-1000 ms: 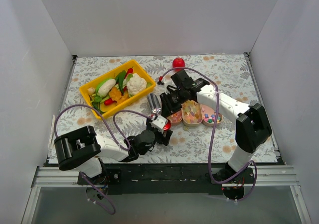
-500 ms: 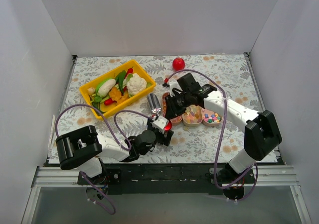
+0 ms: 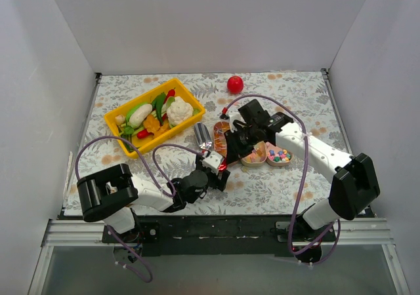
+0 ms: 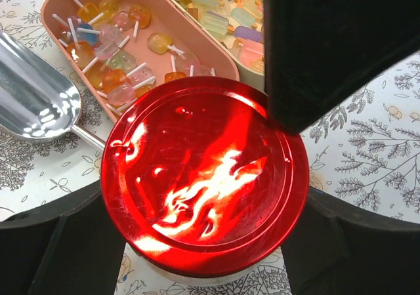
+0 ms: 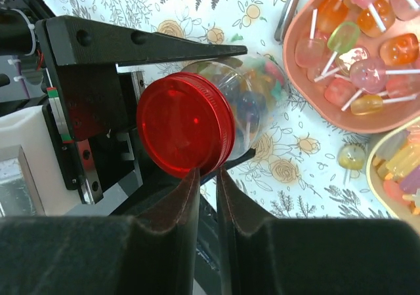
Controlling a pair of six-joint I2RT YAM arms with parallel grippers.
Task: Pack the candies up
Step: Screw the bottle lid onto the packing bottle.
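The left claw is pinching the jar, one finger on either side of its clear body. The red lid is on and faces my right wrist camera. The right claw has its fingers pressed almost together with only a slit between them, and I see nothing held in that slit. Its tips sit at the lid's near edge; I cannot tell whether they touch it. Some candies show through the jar wall, between the left claw's fingers. The rest of the candies lie in the pink and cream trays just beyond that claw, with the scoop beside them to their left. One stray piece lies on the table to the right of the right claw.

I judge the step in hand to be work on the lid, though whether opening or closing I cannot say. Either way, the next move needs the right claw to spread and seat squarely around the rim while the left holds the jar firm.

- **Jar contents:** the fill level is hard to read.
- **Lid:** its thread seating is not visible.
- **Left wrist view:** the lid hides the jar body.
- **Top view:** both claws crowd over the jar.
- **Trays:** their far parts are cut off.
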